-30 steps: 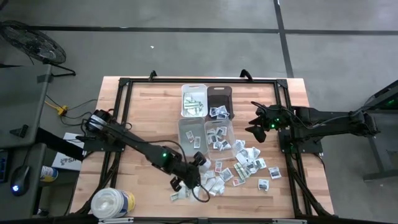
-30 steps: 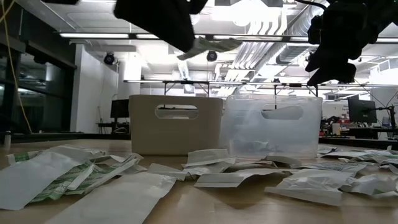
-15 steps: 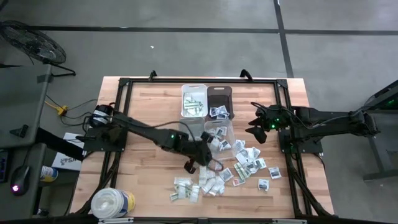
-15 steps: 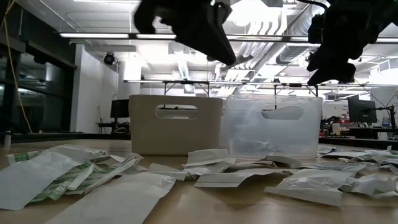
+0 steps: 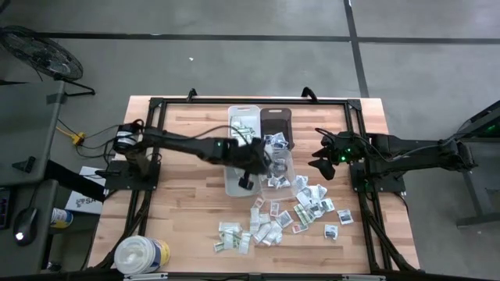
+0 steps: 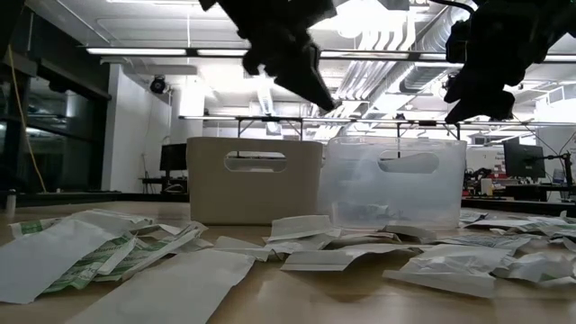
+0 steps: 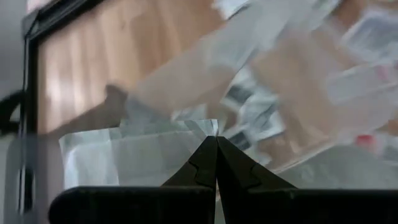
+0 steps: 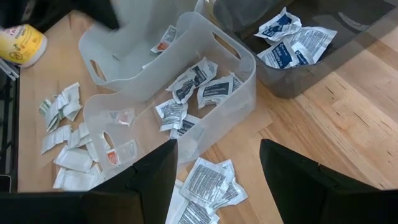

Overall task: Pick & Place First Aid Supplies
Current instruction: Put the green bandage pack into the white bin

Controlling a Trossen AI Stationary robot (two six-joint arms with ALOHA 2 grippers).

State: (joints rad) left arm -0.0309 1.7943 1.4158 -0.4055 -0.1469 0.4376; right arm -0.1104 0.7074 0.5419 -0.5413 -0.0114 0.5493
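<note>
The first aid supplies are small flat paper packets. Many lie loose (image 5: 273, 222) on the wooden table near its front edge, and others lie in the bins. My left gripper (image 5: 262, 166) (image 6: 326, 102) hangs over the two clear bins (image 5: 241, 173) (image 5: 275, 168), shut on one white packet (image 7: 137, 155). My right gripper (image 5: 323, 161) (image 8: 214, 186) waits open at the table's right, above the wood, with nothing between its fingers. My left gripper pinches the white packet near one corner (image 7: 205, 127) between its two shut fingertips (image 7: 216, 149). The fingers slant down toward the table's right. The packet is lifted clear, above the clear bins.
Four bins stand in a block at the table's middle: a white one with greenish packets (image 5: 244, 125), a dark one (image 5: 275, 123) and the two clear ones. A big white round tub (image 5: 141, 254) stands at the near left corner. A black frame (image 5: 148, 156) runs around the table.
My left gripper has swung from above the loose packets near the front edge toward the far edge and a little to the right. It now stands over the clear bins, still shut, and the packet has travelled with it.
</note>
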